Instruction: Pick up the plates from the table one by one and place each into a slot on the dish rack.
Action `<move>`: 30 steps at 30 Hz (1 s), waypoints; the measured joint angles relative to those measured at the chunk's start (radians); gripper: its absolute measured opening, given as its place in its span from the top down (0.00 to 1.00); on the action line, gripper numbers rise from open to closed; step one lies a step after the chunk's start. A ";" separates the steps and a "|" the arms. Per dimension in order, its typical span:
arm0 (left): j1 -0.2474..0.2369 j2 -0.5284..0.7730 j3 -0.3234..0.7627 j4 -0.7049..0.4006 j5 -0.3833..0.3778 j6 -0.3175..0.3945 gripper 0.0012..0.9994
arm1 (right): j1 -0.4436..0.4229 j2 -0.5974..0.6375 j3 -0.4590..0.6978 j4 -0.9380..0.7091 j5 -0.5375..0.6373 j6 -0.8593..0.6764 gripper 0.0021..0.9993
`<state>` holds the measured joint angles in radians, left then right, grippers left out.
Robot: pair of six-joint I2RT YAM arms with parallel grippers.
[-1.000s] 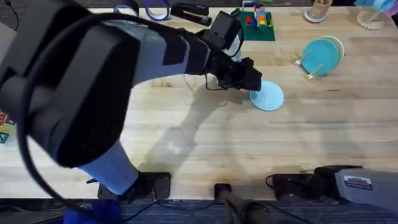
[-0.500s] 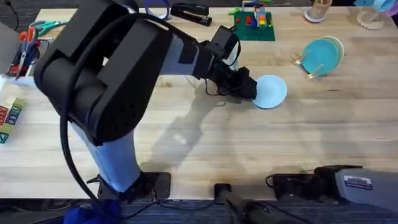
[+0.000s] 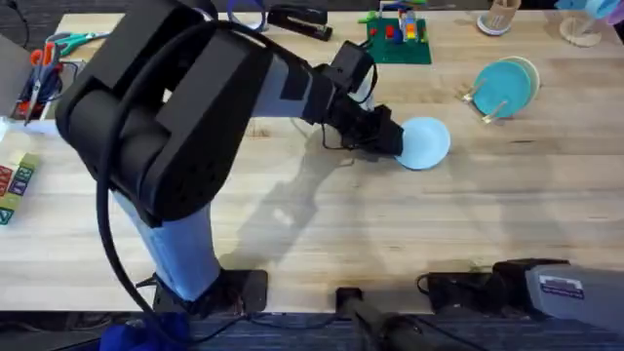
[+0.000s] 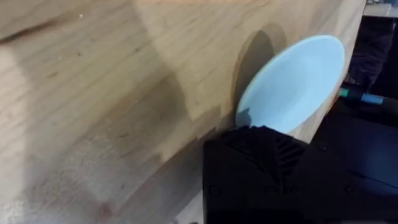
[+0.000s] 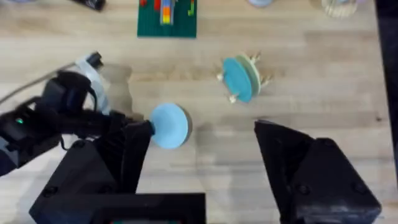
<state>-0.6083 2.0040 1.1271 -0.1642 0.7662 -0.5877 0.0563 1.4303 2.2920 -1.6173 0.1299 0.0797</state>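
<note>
Background clutter along the far edge: a green baseplate [image 3: 399,47] with bright blocks on it, a black stapler-looking thing [image 3: 295,19], scissors [image 3: 60,43] on the left, plus some letter blocks [image 3: 14,185].

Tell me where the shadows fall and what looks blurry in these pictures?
Overhead: the left arm's soft shadow lies on the table. Left wrist: the light blue plate casts a dark shadow beside itself, and the black tool body up close is blurred. Right wrist: the near fingers are blurred.
</note>
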 joint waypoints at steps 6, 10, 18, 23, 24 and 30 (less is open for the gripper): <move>0.000 0.000 0.000 0.000 0.000 0.000 0.96 | 0.000 -0.002 -0.226 0.000 -0.003 0.060 0.00; 0.000 0.000 0.000 0.000 0.000 0.000 0.96 | 0.000 0.003 -0.386 0.000 -0.003 0.082 0.00; 0.000 0.000 0.000 0.000 0.000 0.000 0.96 | 0.000 0.003 -0.652 0.044 -0.126 0.092 0.00; 0.000 0.000 0.000 0.000 0.000 0.000 0.96 | 0.000 0.003 -0.863 0.172 -0.173 0.092 0.00; 0.000 0.000 0.000 0.000 0.000 0.000 0.96 | 0.000 0.003 -0.890 0.191 -0.177 0.092 0.00; 0.000 0.000 0.000 0.000 0.000 0.000 0.96 | 0.000 0.003 -1.030 0.323 -0.208 0.092 0.00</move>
<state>-0.6083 2.0041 1.1271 -0.1646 0.7662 -0.5880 0.0560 1.4337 1.2616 -1.2941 -0.0786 0.1715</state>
